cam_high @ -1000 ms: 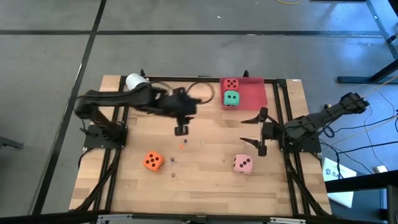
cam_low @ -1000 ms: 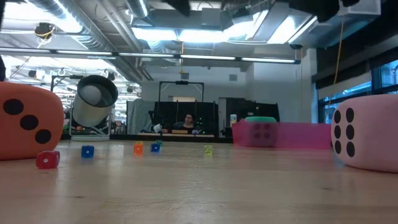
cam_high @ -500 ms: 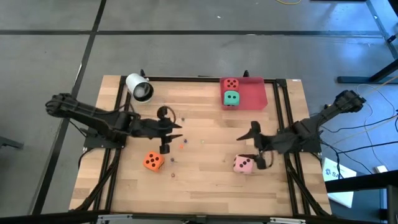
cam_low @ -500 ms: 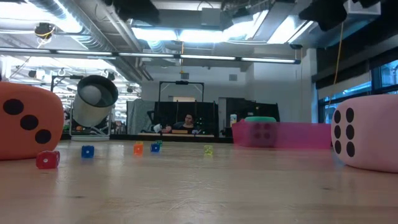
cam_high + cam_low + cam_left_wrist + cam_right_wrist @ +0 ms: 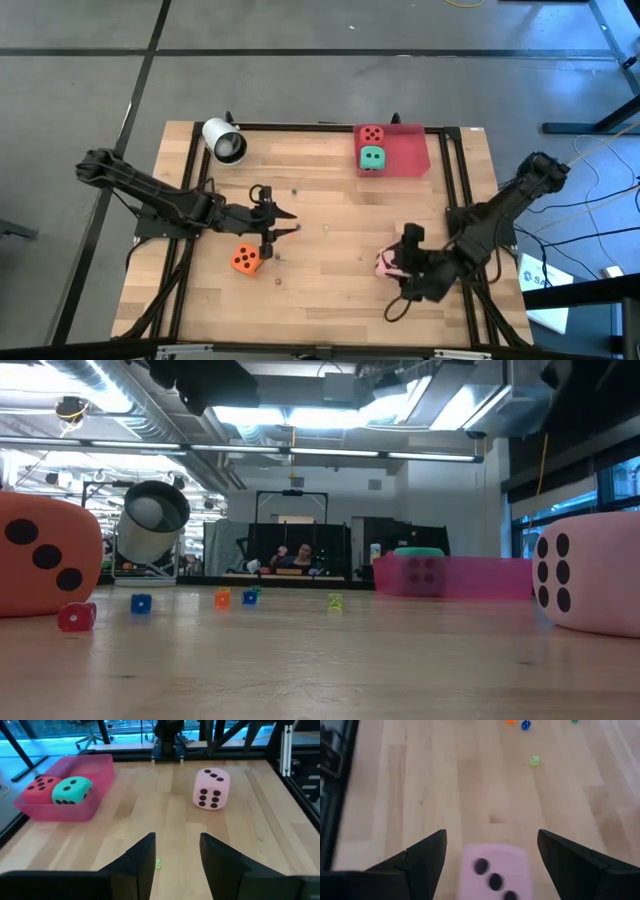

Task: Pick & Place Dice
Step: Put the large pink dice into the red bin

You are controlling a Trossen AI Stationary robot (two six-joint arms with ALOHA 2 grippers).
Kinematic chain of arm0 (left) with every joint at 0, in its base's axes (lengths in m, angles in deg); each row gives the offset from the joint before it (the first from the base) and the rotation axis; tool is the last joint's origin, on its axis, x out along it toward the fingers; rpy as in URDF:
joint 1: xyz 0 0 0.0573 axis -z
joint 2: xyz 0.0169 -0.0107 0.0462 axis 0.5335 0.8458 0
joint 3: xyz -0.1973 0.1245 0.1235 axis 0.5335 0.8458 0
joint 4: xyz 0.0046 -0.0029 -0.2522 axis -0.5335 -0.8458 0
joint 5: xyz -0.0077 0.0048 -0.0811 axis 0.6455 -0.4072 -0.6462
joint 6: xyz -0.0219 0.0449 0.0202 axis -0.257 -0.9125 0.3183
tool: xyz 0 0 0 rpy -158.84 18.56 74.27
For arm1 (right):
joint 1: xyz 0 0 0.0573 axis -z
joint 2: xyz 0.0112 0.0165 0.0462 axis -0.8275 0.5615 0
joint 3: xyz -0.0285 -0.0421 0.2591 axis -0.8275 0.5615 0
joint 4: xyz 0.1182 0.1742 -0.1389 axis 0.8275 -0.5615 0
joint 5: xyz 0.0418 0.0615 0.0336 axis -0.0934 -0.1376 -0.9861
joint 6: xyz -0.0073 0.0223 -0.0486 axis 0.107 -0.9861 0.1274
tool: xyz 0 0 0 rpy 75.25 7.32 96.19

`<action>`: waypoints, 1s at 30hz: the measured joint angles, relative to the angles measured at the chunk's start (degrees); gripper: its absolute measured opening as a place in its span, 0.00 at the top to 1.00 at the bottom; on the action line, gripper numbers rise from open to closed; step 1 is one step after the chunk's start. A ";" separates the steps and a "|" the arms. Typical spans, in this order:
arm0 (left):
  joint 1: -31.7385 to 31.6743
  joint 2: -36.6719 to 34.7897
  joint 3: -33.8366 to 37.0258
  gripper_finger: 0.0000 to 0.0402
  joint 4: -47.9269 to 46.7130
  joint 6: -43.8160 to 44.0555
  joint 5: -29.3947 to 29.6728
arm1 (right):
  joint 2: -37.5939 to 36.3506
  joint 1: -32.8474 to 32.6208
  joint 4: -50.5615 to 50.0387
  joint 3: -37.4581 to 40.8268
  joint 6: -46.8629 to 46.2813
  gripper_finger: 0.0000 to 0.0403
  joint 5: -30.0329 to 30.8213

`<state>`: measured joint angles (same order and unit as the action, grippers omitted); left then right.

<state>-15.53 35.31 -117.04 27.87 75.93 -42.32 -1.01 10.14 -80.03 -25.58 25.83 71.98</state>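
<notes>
2 dice in the tray, 2 dice left on the table

The red die [image 5: 371, 134] and green die [image 5: 372, 157] are seen in the red tray [image 5: 410, 150]. The orange die [image 5: 245, 259] sits on the wooden table [image 5: 330, 280], just beside the left gripper [image 5: 270, 232], whose fingers are held partly apart with nothing between them. The pink die [image 5: 495, 872] is framed by the right gripper [image 5: 490, 852], whose fingers are spread wide on both sides of it but are not yet closed on it. The dice are judged to be soft and light. They are best taken by 2 flat sides, squeezed gently in the middle so they are not squashed.
</notes>
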 joint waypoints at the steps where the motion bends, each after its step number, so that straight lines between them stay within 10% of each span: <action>1: 0.32 0.38 0.00 0.64 0.05 0.02 0.00 | 1.54 -0.81 0.20 -0.52 -1.79 0.23 0.95; 11: 3.43 2.51 0.00 0.64 1.80 1.70 0.37 | 18.59 -5.54 -6.06 -7.69 -14.16 0.23 6.30; 30: 9.48 8.86 0.00 0.64 6.18 5.11 5.90 | 27.22 -8.80 -15.91 -11.04 -24.84 0.23 6.38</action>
<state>-6.05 44.17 -117.04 34.06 81.05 -36.42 26.20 1.34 -95.95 -36.63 1.00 78.35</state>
